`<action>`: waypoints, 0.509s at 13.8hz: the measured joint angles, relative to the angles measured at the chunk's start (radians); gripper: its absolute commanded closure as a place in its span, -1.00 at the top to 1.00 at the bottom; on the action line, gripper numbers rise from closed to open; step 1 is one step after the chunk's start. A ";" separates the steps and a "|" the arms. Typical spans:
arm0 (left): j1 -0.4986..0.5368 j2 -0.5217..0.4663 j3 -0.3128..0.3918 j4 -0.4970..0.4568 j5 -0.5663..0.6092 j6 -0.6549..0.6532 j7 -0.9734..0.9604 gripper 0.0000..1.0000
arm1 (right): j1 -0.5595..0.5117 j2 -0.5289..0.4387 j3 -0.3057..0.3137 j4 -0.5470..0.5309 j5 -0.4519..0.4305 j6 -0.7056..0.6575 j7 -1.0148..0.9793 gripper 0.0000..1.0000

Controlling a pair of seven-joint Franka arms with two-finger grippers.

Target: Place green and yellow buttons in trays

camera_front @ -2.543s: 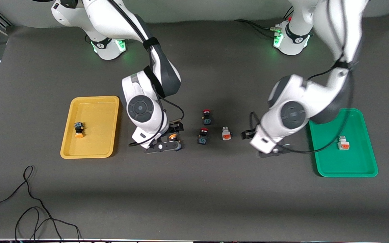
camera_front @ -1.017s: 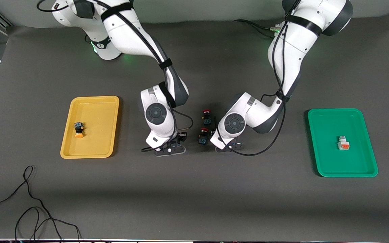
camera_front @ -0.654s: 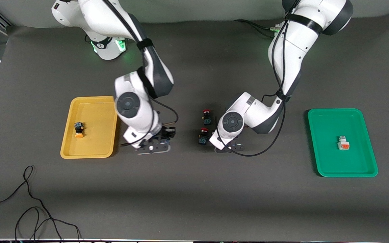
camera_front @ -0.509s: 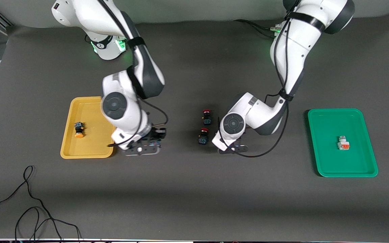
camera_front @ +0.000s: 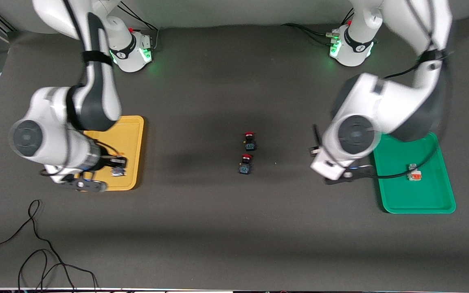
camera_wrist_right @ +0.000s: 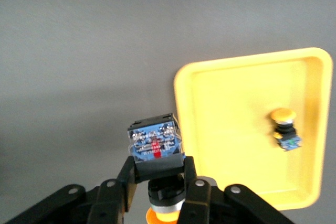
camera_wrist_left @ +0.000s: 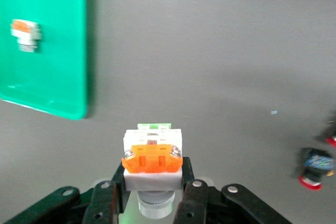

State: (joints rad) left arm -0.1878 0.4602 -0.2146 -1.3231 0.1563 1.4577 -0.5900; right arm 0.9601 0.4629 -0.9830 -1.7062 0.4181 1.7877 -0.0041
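Both my tools are carrying a button, each beside its tray.

My right tool (camera_wrist_right: pixel 157 192) is clamped on a black-bodied yellow-capped button (camera_wrist_right: pixel 156 145), up over the worktop (camera_front: pixel 226 228) at the yellow tray (camera_front: pixel 130 130)'s rim; another yellow-capped button (camera_wrist_right: pixel 283 127) lies in that tray. My left tool (camera_wrist_left: pixel 152 198) grips a white button (camera_wrist_left: pixel 152 156) above the worktop near the green tray (camera_front: pixel 417 201), where a second white button (camera_front: pixel 413 172) rests. Two red-capped buttons (camera_front: pixel 246 161) sit mid-worktop.
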 measured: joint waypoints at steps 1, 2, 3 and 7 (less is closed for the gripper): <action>0.049 -0.015 0.002 0.000 0.001 -0.021 0.076 -1.00 | 0.000 -0.019 -0.023 -0.041 0.000 0.002 -0.036 -0.86; 0.103 -0.023 0.005 0.000 0.005 -0.032 0.156 -1.00 | 0.000 -0.032 -0.034 -0.082 0.000 0.018 -0.069 -0.86; 0.160 -0.028 0.005 0.000 0.013 -0.036 0.242 -1.00 | 0.002 -0.038 -0.036 -0.134 0.000 0.066 -0.096 -0.87; 0.334 -0.024 0.006 -0.021 0.060 -0.027 0.508 -1.00 | 0.010 -0.026 -0.001 -0.386 0.008 0.384 -0.171 -0.87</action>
State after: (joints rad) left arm 0.1460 0.4365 -0.2089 -1.3437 0.2158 1.4308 -0.0825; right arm 0.9702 0.4368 -0.9839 -2.0924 0.4265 2.1720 -0.1749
